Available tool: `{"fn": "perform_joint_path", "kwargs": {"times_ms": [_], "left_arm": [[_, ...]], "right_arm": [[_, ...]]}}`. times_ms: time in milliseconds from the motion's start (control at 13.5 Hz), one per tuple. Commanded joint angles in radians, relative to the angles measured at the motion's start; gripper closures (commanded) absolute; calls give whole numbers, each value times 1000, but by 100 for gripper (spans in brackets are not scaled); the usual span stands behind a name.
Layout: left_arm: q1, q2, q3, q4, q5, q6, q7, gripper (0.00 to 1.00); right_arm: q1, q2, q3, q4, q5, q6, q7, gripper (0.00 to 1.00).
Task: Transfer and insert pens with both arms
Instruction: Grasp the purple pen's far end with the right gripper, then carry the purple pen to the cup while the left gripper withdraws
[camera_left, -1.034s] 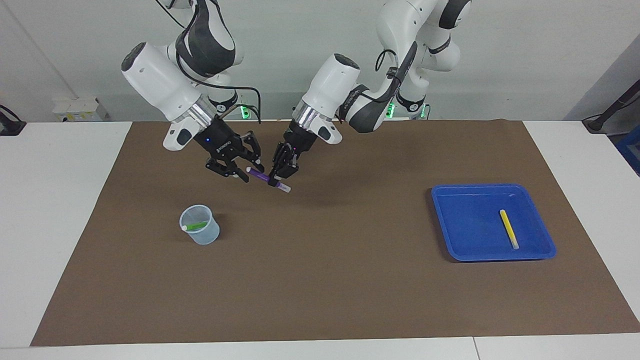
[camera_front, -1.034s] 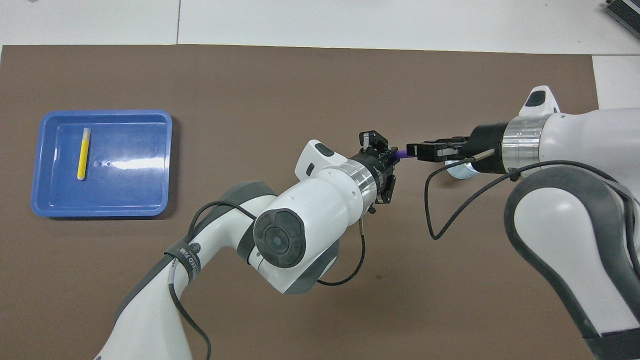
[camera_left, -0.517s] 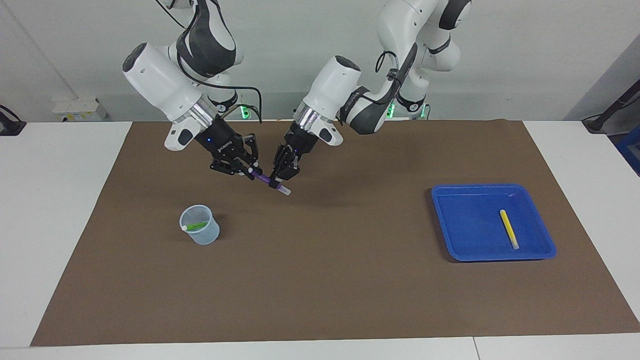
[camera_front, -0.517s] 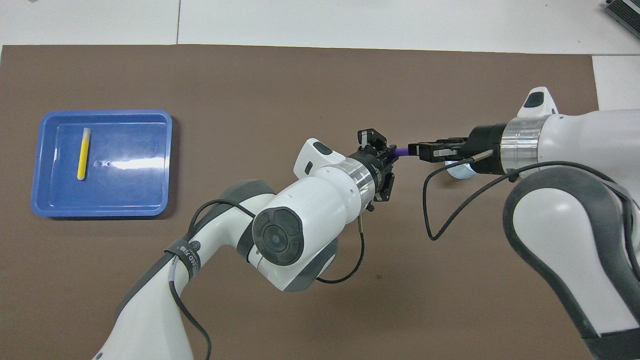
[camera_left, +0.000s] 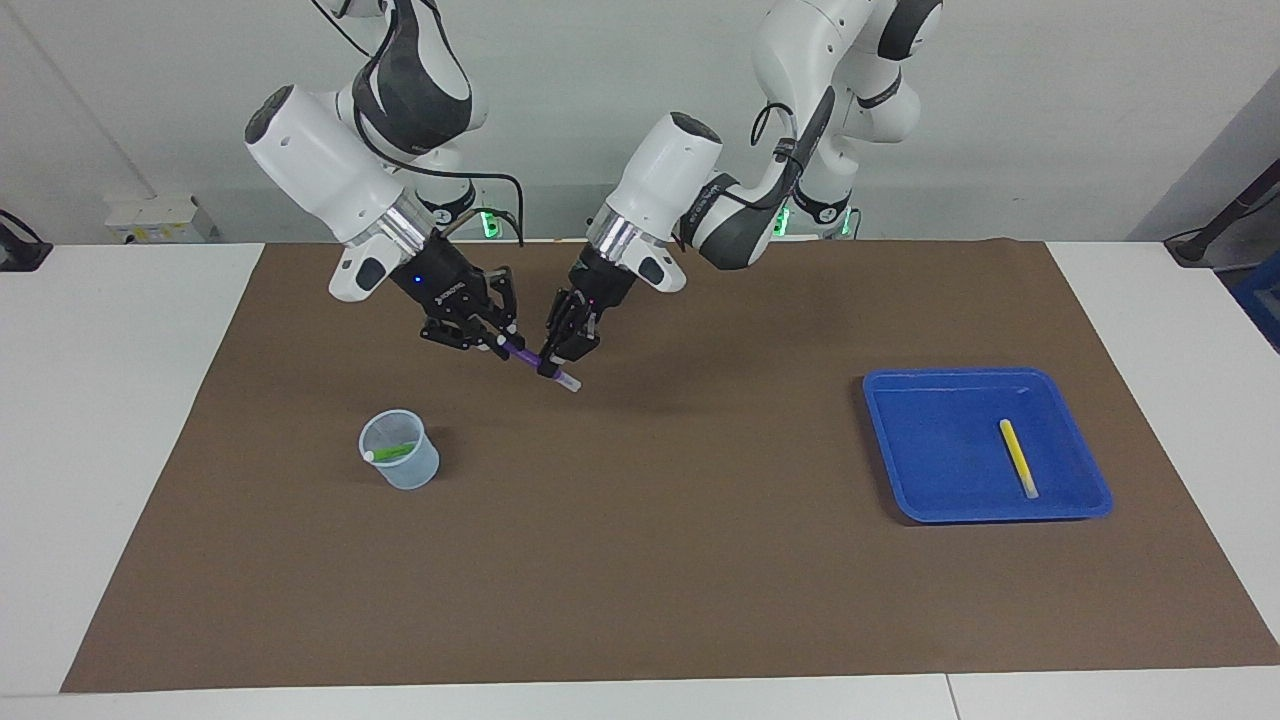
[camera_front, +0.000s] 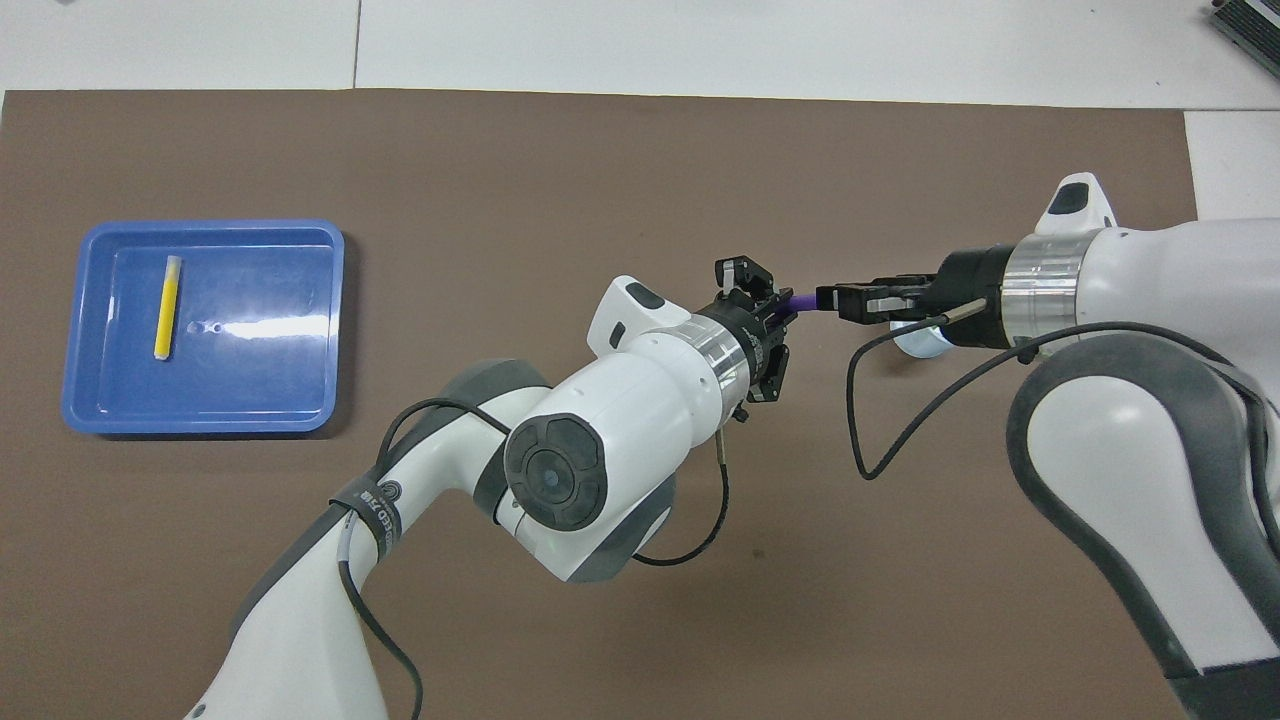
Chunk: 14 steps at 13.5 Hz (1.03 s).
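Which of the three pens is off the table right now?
The purple pen, held in the air between the left gripper and right gripper. The green pen sits in the cup; the yellow pen lies in the blue tray.

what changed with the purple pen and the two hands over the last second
The right hand stayed in place at the purple pen and now appears closed on its end; a second ago that end lay between its open fingers. The left hand kept its grip near the pen's capped end, and the pen stayed at about the same height. The green pen in the cup and the yellow pen in the blue tray stayed put.
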Motion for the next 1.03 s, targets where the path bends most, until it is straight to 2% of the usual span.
{"fn": "perform_joint_path", "kwargs": {"times_ms": [0, 148, 369, 517, 665, 960], "left_arm": [[-3, -2, 15, 14, 1, -2, 4, 49], [18, -25, 13, 8, 1, -48, 7, 33], [54, -44, 15, 10, 1, -119, 10, 32], [98, -51, 15, 14, 1, -183, 28, 31], [153, -67, 13, 19, 1, -212, 71, 0], [229, -67, 13, 17, 1, -199, 76, 0]], "right_arm": [[-10, 11, 0, 7, -7, 15, 1, 100], [-18, 13, -1, 8, -26, 12, 1, 100], [-52, 14, -4, 19, -123, -14, -1, 100], [-93, 20, -4, 55, -238, -89, -1, 100], [-144, 28, -3, 79, -365, -128, -12, 100], [-200, 28, -3, 62, -522, -132, -16, 100]]}}
